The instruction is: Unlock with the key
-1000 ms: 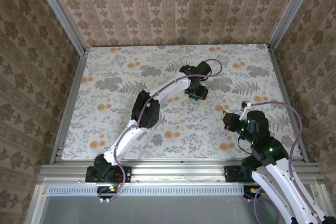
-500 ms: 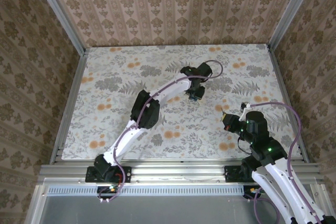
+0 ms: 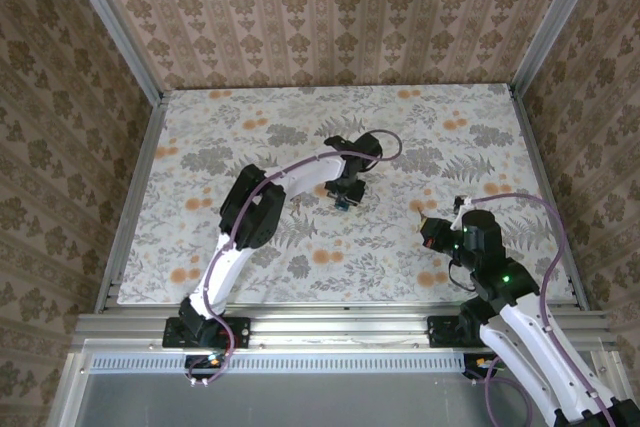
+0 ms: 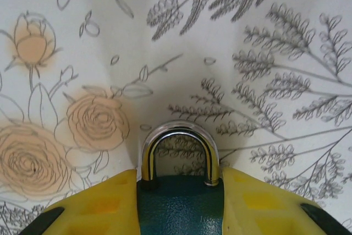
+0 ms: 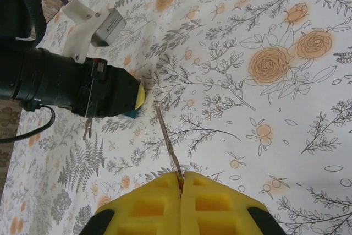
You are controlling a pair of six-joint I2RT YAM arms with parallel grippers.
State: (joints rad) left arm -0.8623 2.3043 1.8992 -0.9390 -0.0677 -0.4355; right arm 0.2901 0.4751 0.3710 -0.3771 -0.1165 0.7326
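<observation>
My left gripper (image 4: pixel 179 193) is shut on the small blue padlock (image 4: pixel 179 207), one yellow finger pressed against each side of its body. The silver shackle (image 4: pixel 177 136) sticks out past the fingertips over the flowered tablecloth. From above, the left gripper (image 3: pixel 345 195) is at the table's middle with the padlock (image 3: pixel 343 205) under it. My right gripper (image 5: pixel 181 182) is shut on the key (image 5: pixel 166 136). Its thin metal blade juts forward toward the left gripper (image 5: pixel 104 94) and the padlock's blue corner (image 5: pixel 133 114), with a gap between them. The right gripper (image 3: pixel 426 229) is at the table's right.
A small loose metal piece, perhaps another key (image 5: pixel 87 127), lies on the cloth just under the left gripper. The flowered table (image 3: pixel 200 247) is fenced by a metal frame and patterned walls. The left arm's purple cable (image 3: pixel 385 142) loops behind its wrist.
The left gripper has closed on the padlock and moved left and nearer with it. The right gripper with the key has hardly moved.
</observation>
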